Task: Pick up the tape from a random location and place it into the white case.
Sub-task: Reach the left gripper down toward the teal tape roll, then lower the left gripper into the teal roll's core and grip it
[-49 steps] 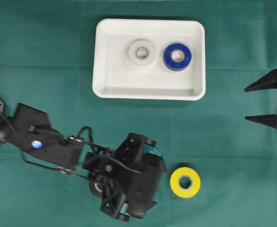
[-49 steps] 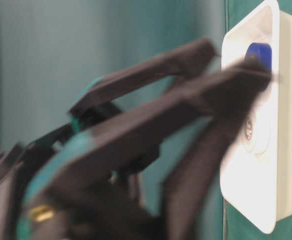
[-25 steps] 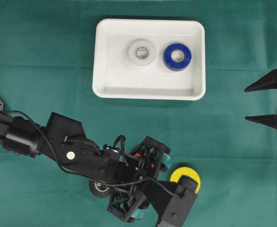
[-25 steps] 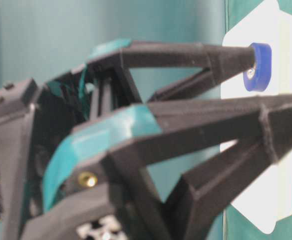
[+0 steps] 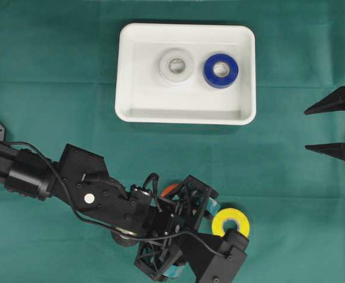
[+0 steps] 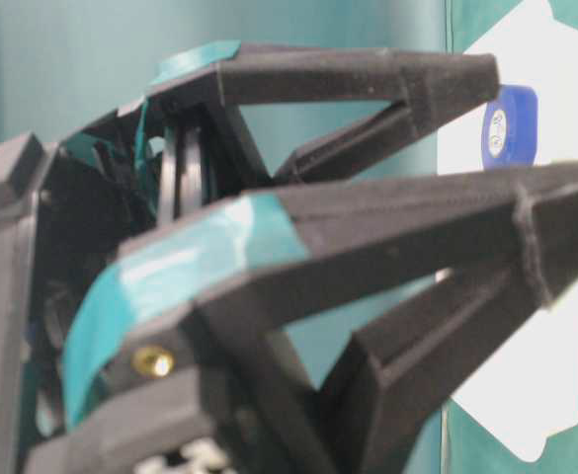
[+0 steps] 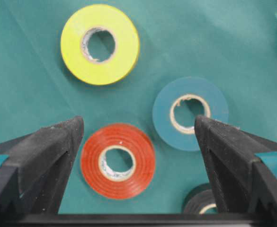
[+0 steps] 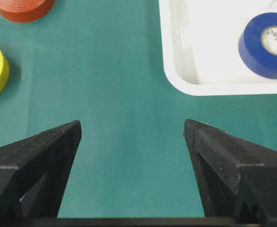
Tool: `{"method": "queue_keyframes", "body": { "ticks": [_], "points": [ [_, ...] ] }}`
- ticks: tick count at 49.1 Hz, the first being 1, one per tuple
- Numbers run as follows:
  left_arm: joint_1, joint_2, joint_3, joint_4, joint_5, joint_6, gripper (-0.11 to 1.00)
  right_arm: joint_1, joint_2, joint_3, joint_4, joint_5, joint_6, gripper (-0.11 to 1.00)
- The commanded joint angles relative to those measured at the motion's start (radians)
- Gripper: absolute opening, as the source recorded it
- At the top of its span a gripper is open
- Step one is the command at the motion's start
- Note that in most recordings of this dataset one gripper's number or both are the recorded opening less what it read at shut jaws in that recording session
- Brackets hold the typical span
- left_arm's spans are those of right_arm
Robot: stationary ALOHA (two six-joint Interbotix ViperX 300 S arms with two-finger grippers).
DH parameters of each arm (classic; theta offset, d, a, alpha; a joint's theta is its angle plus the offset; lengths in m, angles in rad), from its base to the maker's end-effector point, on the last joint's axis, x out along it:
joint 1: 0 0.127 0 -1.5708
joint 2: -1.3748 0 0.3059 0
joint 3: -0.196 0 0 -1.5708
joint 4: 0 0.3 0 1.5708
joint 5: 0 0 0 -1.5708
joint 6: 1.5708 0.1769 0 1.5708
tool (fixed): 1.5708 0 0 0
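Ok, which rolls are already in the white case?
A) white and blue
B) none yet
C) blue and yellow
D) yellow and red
A: the overhead view shows the white roll and the blue roll side by side inside the white case, while the yellow roll lies out on the cloth.
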Motion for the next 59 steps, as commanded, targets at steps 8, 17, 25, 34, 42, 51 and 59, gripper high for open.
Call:
{"method": "queue_keyframes", "body": {
  "ticks": [8,17,25,34,42,51,59],
  "points": [
    [-0.003,-0.02,-0.009,0.003,-0.008,-0.002,0.94,0.002,0.009,-0.025,0.0,-0.005,-0.002,0.83],
    [-0.003,-0.02,-0.009,0.003,-0.008,-0.002,0.94,0.002,0.009,-0.025,0.002,-0.005,-0.002,0.83],
    [-0.005,-0.02,-0.009,0.003,-0.008,-0.002,0.94,0.002,0.009,-0.025,0.002,-0.005,-0.002,0.83],
    [-0.005,-0.018,-0.009,0.003,-0.011,-0.002,0.94,0.002,0.009,-0.025,0.002,-0.005,-0.002,0.83],
    [-0.003,-0.015,0.005,0.003,-0.037,0.003,0.94,0.003,0.009,-0.025,0.002,-0.005,-0.002,0.83],
    [-0.003,-0.009,0.046,0.003,-0.12,0.018,0.94,0.002,0.009,-0.025,0.0,-0.003,-0.002,0.83],
    [-0.005,-0.006,0.106,0.003,-0.198,0.043,0.94,0.002,0.011,-0.023,0.002,-0.005,-0.002,0.83]
  ]
}}
